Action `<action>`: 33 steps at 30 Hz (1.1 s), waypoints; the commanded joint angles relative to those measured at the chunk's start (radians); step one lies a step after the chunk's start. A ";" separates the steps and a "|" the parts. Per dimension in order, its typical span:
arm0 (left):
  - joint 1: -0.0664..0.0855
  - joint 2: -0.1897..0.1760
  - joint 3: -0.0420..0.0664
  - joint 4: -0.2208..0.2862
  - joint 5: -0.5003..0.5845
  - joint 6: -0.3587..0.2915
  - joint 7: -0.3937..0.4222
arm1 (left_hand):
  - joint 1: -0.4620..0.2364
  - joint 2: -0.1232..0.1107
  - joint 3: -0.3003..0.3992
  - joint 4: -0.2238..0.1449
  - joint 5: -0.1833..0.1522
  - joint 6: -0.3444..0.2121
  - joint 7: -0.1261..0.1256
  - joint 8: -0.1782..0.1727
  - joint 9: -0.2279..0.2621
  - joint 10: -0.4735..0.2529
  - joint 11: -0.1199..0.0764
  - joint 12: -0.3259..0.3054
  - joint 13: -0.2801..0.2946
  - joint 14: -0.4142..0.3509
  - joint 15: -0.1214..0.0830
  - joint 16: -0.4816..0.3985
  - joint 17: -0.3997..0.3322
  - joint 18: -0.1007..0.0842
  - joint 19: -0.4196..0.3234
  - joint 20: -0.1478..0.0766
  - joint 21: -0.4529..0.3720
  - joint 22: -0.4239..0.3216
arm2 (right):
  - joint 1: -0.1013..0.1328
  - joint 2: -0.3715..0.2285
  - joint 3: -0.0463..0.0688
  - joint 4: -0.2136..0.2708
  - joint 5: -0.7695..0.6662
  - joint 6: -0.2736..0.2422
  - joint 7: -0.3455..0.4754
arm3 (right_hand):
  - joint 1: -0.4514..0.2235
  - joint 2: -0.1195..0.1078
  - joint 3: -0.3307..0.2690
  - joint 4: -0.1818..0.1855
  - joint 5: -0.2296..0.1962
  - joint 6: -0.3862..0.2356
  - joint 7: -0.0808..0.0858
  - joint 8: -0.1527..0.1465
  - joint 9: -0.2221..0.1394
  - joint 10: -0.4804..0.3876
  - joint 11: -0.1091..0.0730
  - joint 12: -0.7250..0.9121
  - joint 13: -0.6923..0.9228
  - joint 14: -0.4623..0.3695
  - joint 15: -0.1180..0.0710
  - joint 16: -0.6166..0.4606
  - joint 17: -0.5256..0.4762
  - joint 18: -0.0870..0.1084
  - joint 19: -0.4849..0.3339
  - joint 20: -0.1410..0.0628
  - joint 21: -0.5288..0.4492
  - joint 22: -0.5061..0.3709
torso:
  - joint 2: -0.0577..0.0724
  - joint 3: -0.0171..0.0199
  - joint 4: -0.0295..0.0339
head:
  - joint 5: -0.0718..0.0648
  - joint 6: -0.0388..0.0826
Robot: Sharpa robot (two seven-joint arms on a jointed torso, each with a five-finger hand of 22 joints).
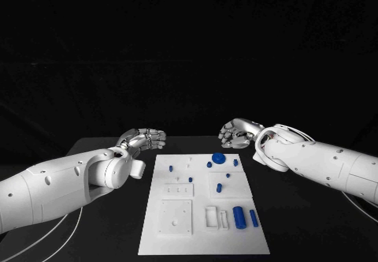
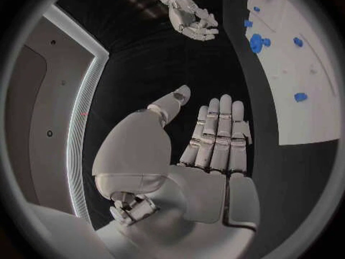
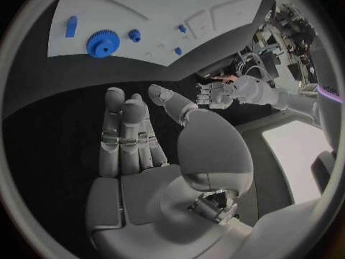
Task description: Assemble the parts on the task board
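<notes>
Both hands are empty with fingers together and partly curled, hovering over the black tabletop [image 1: 102, 218] at the far end of the board [image 1: 203, 240]: left hand [image 1: 144, 138] off its far-left corner, right hand [image 1: 238, 134] just past its far-right corner. Blue parts sit scattered on the board, with a gear [image 1: 218, 159] near the far edge and a cylinder [image 1: 238, 216] nearer the front.
</notes>
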 commanded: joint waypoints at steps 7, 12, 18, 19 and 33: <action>0.016 -0.041 0.002 0.079 -0.014 0.034 0.016 | -0.015 -0.001 0.003 -0.011 0.000 0.001 0.002 -0.007 -0.003 -0.004 0.005 -0.012 -0.002 -0.005 0.006 -0.008 -0.003 -0.010 -0.007 0.001 0.005 0.021 | 0.001 0.006 0.000 0.019 -0.260 0.034 -0.038 | -0.007 -0.011 -0.041 -0.001 0.006 -0.011 0.003 -0.027 -0.013 -0.023 0.013 -0.041 -0.018 -0.016 0.015 0.077 0.014 0.021 0.039 -0.032 0.094 0.027 | 0.043 0.0088 0.0293 | -0.017 0.017; 0.025 -0.056 0.002 0.108 -0.020 0.036 0.013 | -0.019 -0.002 0.004 -0.013 -0.001 0.000 0.005 -0.010 -0.003 -0.005 0.007 -0.015 -0.002 -0.007 0.007 -0.010 -0.004 -0.009 -0.008 0.002 0.004 0.021 | 0.001 0.013 0.000 0.037 -0.371 -0.030 -0.070 | -0.003 -0.022 -0.057 -0.001 -0.036 -0.028 0.005 -0.039 -0.020 -0.045 0.020 -0.046 -0.032 -0.021 0.022 0.100 0.006 0.021 0.051 -0.035 0.128 0.026 | 0.055 0.0111 0.0349 | -0.020 0.025; 0.032 -0.063 0.002 0.127 -0.026 0.039 0.010 | -0.023 -0.003 0.005 -0.013 -0.002 -0.002 0.007 -0.012 -0.004 -0.005 0.008 -0.018 -0.003 -0.007 0.008 -0.011 -0.005 -0.009 -0.009 0.003 0.004 0.021 | 0.000 0.018 0.000 0.056 -0.460 -0.072 -0.113 | -0.001 -0.084 -0.084 0.004 -0.240 -0.036 -0.004 -0.043 -0.025 -0.012 0.014 -0.025 -0.023 -0.030 0.016 0.122 -0.014 0.021 0.046 -0.034 0.161 0.025 | 0.071 0.0151 0.0389 | -0.026 0.039; 0.033 -0.064 0.002 0.128 -0.028 0.039 0.010 | -0.023 -0.003 0.005 -0.013 -0.003 -0.002 0.007 -0.012 -0.004 -0.006 0.009 -0.018 -0.003 -0.007 0.008 -0.011 -0.005 -0.009 -0.010 0.003 0.004 0.022 | 0.000 0.018 0.000 0.059 -0.463 -0.068 -0.115 | -0.003 -0.088 -0.086 0.005 -0.241 -0.032 -0.003 -0.041 -0.025 0.013 0.005 -0.011 -0.013 -0.030 0.008 0.124 -0.018 0.021 0.045 -0.035 0.166 0.026 | 0.072 0.0153 0.0394 | -0.027 0.041; 0.040 -0.069 0.002 0.141 -0.033 0.040 0.004 | -0.028 -0.003 0.007 -0.013 -0.004 -0.003 0.010 -0.015 -0.005 -0.006 0.010 -0.021 -0.003 -0.008 0.009 -0.013 -0.005 -0.009 -0.011 0.004 0.005 0.022 | -0.006 0.018 0.000 0.084 -0.583 0.016 -0.159 | 0.004 -0.085 -0.068 0.009 -0.242 0.006 -0.003 -0.028 -0.022 0.045 -0.019 0.021 0.102 -0.034 -0.015 0.161 -0.054 0.021 0.036 -0.042 0.243 0.024 | 0.089 0.0194 0.0456 | -0.034 0.048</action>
